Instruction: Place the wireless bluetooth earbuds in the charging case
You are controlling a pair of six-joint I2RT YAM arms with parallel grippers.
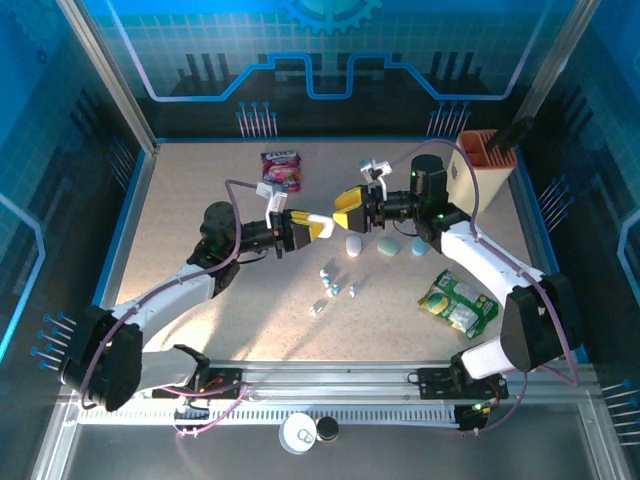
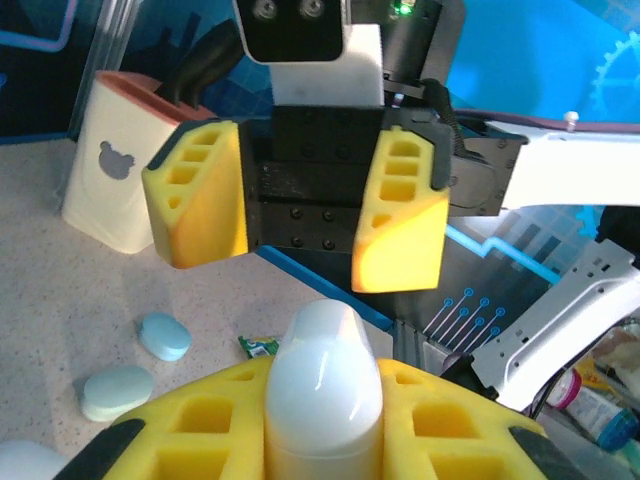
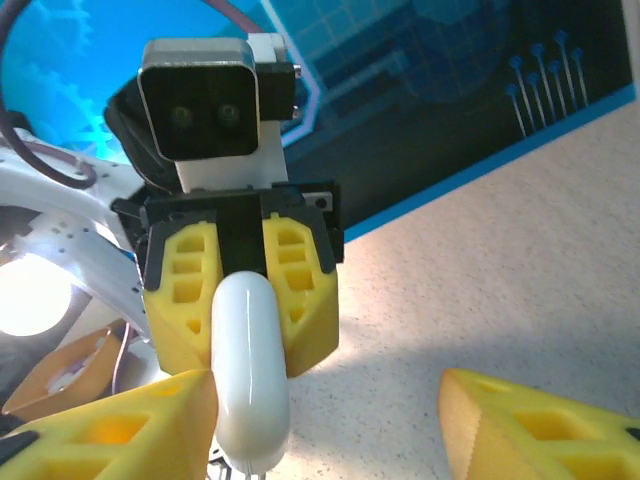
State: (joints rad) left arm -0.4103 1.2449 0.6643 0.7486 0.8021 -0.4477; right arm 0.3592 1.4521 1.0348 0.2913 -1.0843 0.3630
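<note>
Earbuds [image 1: 333, 288] — tiny white and pale-blue bits, scattered loose on desk [image 1: 190, 190], mid-desk, near side of both pincers. Left pincer [image 1: 322, 228] clamped on white case [image 2: 322, 390], glossy, pebble-shaped, rounded end poking out toward right pincer [image 1: 347, 212] — that one's fingers apart, facing case, close. Row of other cases [image 1: 388, 243] on desk just right of earbuds, farther back.

- The earbuds [image 1: 331, 285] lie scattered mid-bench [image 1: 200, 200], just in front of a row of three pebble cases [image 1: 387, 245].
- A snack pouch [image 1: 282, 170] lies behind them, and a holder [image 1: 487, 165] stands at the back right.
- A packet [image 1: 457, 303] lies right of the earbuds.
- A charging case [image 2: 322, 390] sits between the left gripper's [image 1: 322, 228] fingers, facing the right gripper [image 1: 348, 210].
</note>
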